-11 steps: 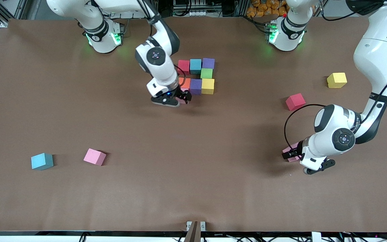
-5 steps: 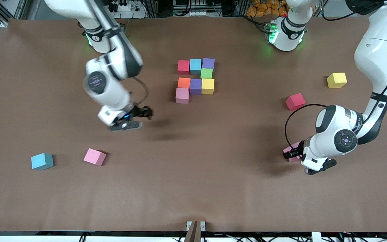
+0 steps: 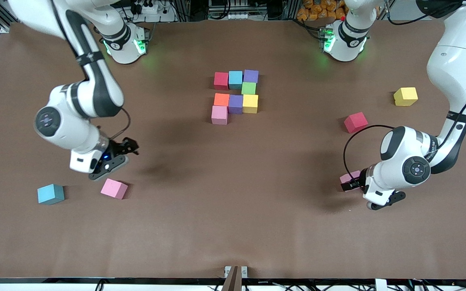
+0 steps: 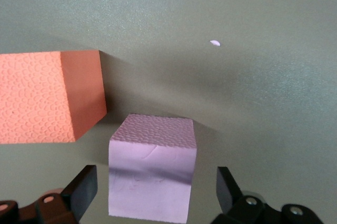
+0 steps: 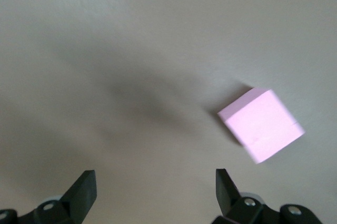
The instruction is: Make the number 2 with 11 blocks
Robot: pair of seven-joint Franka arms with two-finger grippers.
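Observation:
Several blocks form a partial number 2 (image 3: pixel 236 95) mid-table: red, light blue and purple in a row, green (image 3: pixel 248 87) below, then orange, purple and yellow, and pink (image 3: pixel 219 114) nearest the camera. My left gripper (image 3: pixel 352 184) (image 4: pixel 152 182) is open around a loose pink block (image 3: pixel 348 177) (image 4: pixel 152 174), with gaps on both sides. My right gripper (image 3: pixel 113 155) (image 5: pixel 155 187) hangs open and empty just beside another pink block (image 3: pixel 114 188) (image 5: pixel 261 124), which lies outside its fingers.
A loose red block (image 3: pixel 355 122) (image 4: pixel 50 95) and a yellow one (image 3: pixel 405 96) lie toward the left arm's end. A light blue block (image 3: pixel 50 194) sits beside the pink one at the right arm's end.
My right gripper left the pink block at the figure's lowest row and swung toward the right arm's end, arriving by the loose pink block. The left gripper has barely moved.

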